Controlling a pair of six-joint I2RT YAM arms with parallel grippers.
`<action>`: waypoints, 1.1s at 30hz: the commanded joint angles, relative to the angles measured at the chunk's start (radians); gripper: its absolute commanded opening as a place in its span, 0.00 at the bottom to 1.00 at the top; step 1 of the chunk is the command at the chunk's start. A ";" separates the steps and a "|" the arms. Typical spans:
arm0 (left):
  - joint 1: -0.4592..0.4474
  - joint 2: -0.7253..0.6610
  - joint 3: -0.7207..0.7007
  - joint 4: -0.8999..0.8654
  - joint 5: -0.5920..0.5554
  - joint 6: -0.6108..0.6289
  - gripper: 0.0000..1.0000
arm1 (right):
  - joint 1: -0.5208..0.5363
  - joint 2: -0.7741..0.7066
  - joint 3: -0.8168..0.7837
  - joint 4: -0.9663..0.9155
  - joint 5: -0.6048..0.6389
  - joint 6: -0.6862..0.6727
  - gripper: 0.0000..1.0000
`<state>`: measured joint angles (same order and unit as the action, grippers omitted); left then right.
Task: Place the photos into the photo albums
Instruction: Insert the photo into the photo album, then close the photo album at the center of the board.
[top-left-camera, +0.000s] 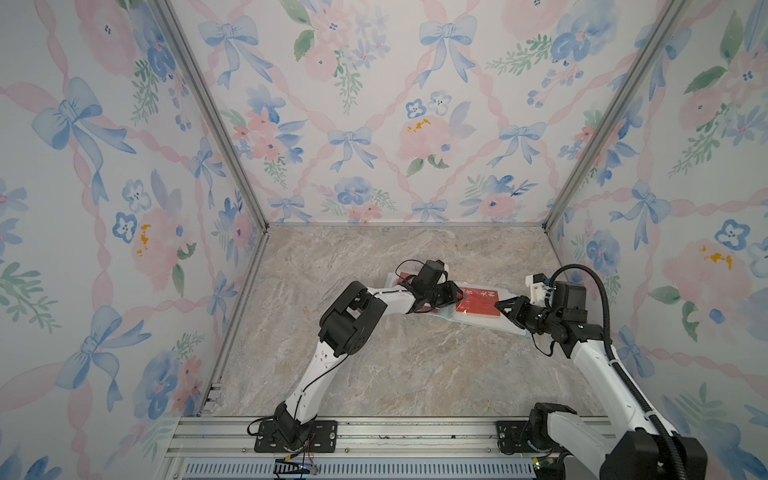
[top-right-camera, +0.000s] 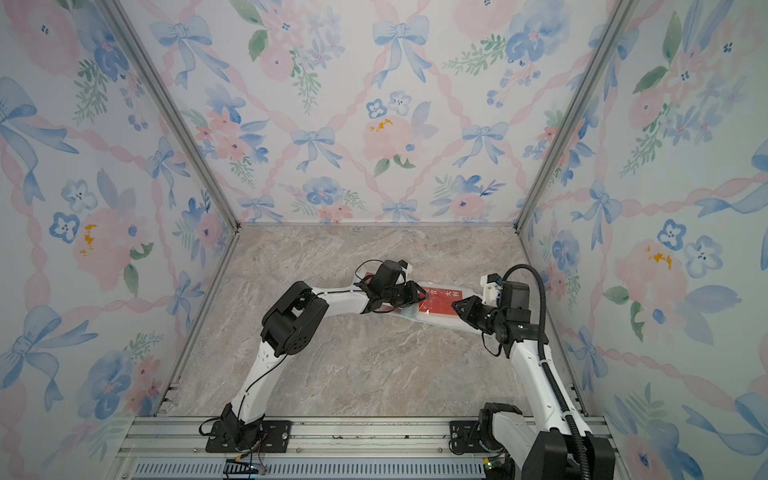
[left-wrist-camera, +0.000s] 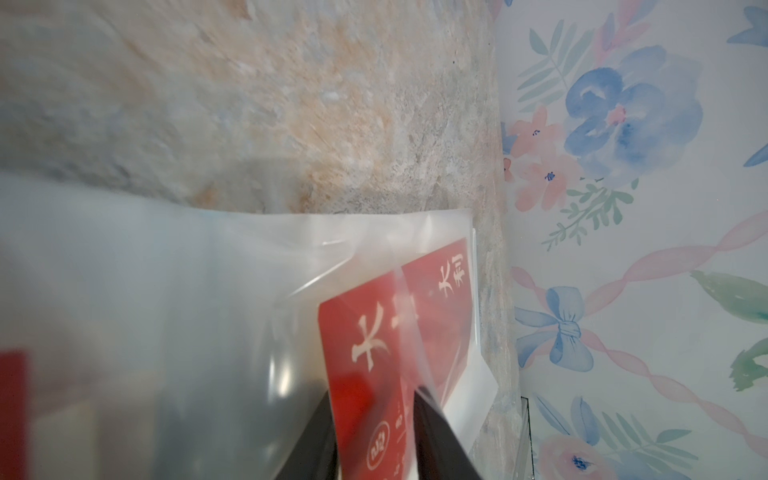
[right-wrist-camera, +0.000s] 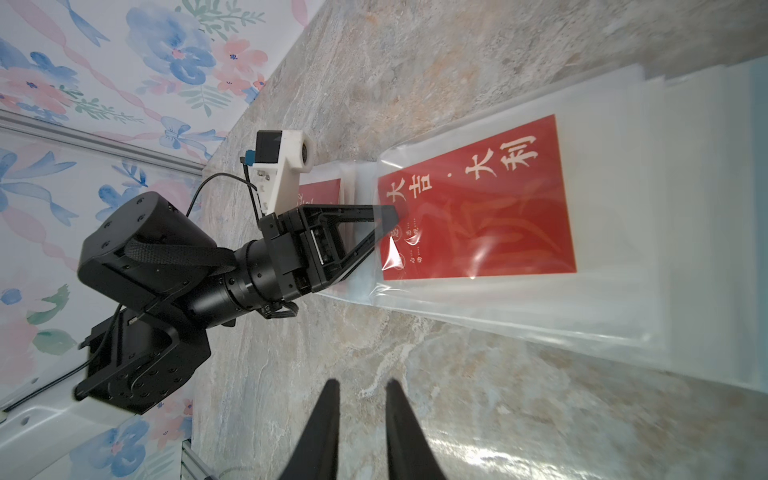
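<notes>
Nearest in the left wrist view, the left gripper shows two black fingers standing apart on either side of a red photo. With that gap showing, we read the jaws as open rather than pinching the card. In the right wrist view the parted tips sit at the mouth of a clear sleeve in the photo album, right at the photo's near short edge, with wrinkled film over them.

From there the photo lies straight ahead of the left tool. Its long axis runs away from the fingertips along the album's length, and it looks all but fully inside the sleeve. We judge that the coming move turns on that line: a last push or a pull-back should follow the card's length, not cross it.

Past the photo's far short edge, the right gripper hangs with its jaws narrowly parted and nothing between them, so the left arm is plainly the nearer one.

Behind the left gripper a second red photo lies flat at the album's other end. We cannot tell whether it is sleeved.
</notes>
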<state>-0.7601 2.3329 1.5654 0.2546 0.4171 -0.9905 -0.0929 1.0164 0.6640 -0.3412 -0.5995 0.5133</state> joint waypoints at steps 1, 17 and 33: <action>-0.008 -0.045 -0.035 -0.073 -0.042 0.021 0.34 | -0.009 -0.008 0.008 -0.017 -0.026 -0.008 0.21; -0.005 -0.188 -0.095 -0.120 -0.067 0.044 0.37 | 0.014 0.067 0.000 0.046 -0.004 0.006 0.22; 0.128 -0.473 -0.368 -0.141 -0.140 0.114 0.38 | 0.374 0.655 0.440 -0.014 0.263 -0.088 0.21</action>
<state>-0.6594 1.9064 1.2510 0.1318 0.3084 -0.9169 0.2642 1.6051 1.0618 -0.3122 -0.3988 0.4580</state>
